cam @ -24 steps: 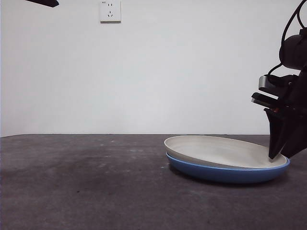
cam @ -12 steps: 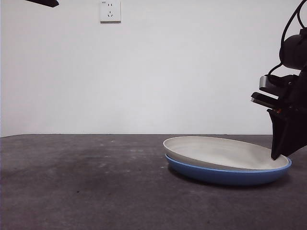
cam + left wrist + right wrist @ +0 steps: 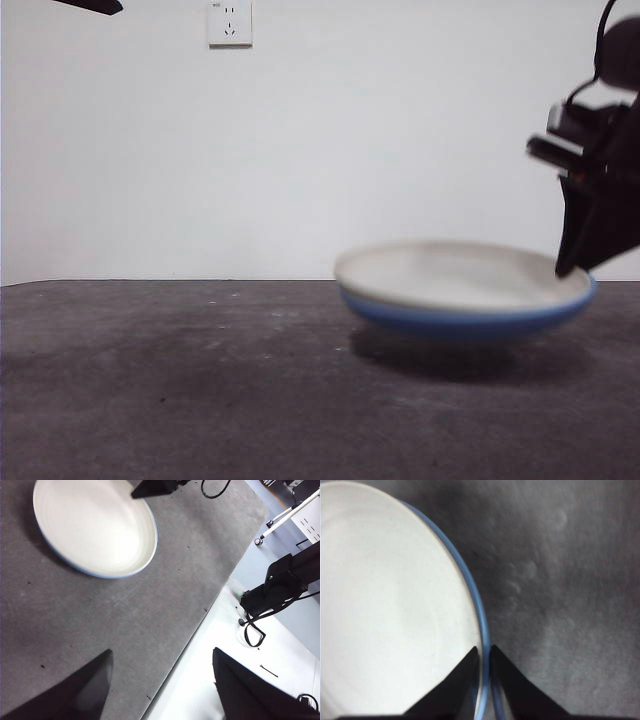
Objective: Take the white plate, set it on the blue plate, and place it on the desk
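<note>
A wall socket [image 3: 229, 22] sits behind. The white plate [image 3: 462, 275], matte cream, nests in the glossy blue plate [image 3: 465, 318]; both hang blurred above the surface [image 3: 180, 380]. The right gripper [image 3: 485, 652] fingers pinch their stacked rims. The left gripper [image 3: 160, 662] waits, fingers spread wide, empty.

white wall socket [image 3: 229, 22] upper left of frame on plain white wall [image 3: 350, 150]. left wrist view: wheeled stand leg [image 3: 285, 517] upper right, black cable loop [image 3: 254, 632] right of centre on pale floor [image 3: 280, 645].
</note>
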Controlling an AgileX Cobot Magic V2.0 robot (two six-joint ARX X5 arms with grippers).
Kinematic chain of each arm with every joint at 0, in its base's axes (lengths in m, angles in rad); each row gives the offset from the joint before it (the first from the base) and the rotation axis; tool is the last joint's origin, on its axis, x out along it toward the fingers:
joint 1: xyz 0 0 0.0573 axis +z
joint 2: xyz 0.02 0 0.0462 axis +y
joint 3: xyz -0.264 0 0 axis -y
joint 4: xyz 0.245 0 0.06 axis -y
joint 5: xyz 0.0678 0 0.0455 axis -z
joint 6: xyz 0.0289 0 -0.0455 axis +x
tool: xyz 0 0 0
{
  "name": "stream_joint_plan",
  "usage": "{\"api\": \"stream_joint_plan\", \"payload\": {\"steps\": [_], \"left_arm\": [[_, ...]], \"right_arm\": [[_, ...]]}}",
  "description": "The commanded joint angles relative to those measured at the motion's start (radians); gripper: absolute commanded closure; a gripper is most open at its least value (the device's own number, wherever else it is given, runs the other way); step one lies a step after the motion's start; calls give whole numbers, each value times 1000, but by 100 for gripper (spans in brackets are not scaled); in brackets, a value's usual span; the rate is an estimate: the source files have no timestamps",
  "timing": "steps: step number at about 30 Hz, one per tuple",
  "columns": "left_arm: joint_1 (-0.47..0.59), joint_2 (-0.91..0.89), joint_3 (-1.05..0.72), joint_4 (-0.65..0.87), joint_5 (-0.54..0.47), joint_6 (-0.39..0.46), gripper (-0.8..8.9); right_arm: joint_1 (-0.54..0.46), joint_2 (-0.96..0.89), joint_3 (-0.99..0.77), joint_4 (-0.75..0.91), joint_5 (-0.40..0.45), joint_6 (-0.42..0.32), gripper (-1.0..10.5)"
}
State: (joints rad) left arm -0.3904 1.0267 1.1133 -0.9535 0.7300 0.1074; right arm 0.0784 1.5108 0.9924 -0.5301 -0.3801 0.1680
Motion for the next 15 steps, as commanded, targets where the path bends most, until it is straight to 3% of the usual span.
{"api": "stream_joint_plan", "payload": {"steps": [1, 8, 15], "left_arm": [[-4, 7, 7, 5, 4, 12, 502], [-4, 7, 7, 5, 4, 12, 502], [-4, 7, 7, 6, 4, 12, 502]], "right_arm": [[6, -32, 13, 14, -18, 32, 933], [38, -68, 38, 13, -50, 64, 933], [143, -60, 60, 90, -34, 135, 933]]}}
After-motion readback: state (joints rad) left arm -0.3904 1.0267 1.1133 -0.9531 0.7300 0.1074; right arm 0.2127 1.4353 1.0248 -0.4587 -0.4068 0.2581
